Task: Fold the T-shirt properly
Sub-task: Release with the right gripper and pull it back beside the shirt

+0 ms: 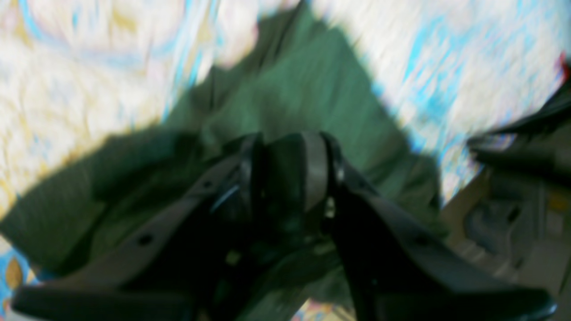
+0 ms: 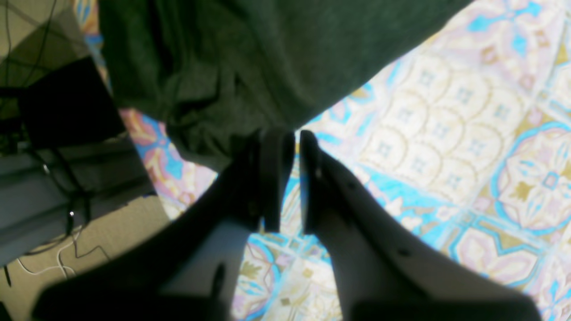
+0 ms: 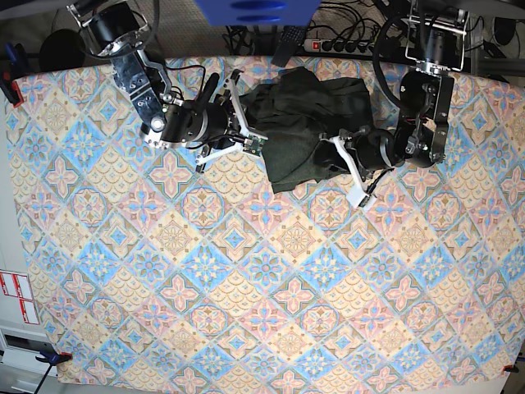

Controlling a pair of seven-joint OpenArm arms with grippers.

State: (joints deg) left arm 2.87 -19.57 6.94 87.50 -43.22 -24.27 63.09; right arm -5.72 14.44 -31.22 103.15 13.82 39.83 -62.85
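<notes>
While most of the patterned tablecloth [image 3: 246,312] near the front edge just lies bare, everything sits up by the far edge, around the middle. The T-shirt [image 3: 308,127] is bunched into a dark green heap there, wrinkled and partly doubled over, with its lower edge hanging toward the centre of the table. The left gripper [image 3: 335,152] comes in from the base view's right and its tips are up in the air by the fabric's edge; in the left wrist view, which is pretty blurry, the left gripper [image 1: 287,169] shows in front of the T-shirt [image 1: 303,84]. The right gripper [image 3: 250,131] sits at the shirt's other side. From the right wrist camera the right gripper [image 2: 296,154] has its jaws nearly together, right at the T-shirt [image 2: 250,58] edge, but I can't tell whether cloth is actually caught between them.
</notes>
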